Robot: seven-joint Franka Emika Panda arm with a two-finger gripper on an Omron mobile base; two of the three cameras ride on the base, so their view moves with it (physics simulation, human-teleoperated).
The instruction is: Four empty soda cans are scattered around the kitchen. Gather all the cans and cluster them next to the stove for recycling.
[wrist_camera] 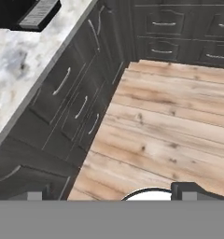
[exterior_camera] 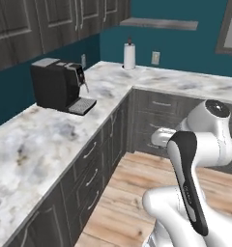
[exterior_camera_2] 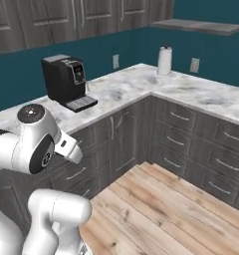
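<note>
Room: teal walls, dark grey cabinets (exterior_camera_2: 126, 134), plank floor (exterior_camera: 132, 193).
Counter (exterior_camera: 45, 140): pale marble, L-shaped, along left and far walls.
Coffee machine (exterior_camera: 57, 84): black, on left run of counter, against wall.
Paper towel roll (exterior_camera: 129, 56): upright at far corner.
Gripper (wrist_camera: 111, 193): fingertips spread wide, holding nothing, aimed down at floor beside drawer fronts.
Soda cans, stove: whereabouts relative to gripper impossible to tell.

A black coffee machine (exterior_camera_2: 65, 81) stands near the counter's (exterior_camera_2: 126, 87) back edge; a paper towel roll (exterior_camera_2: 164, 60) stands at its back corner.
</note>
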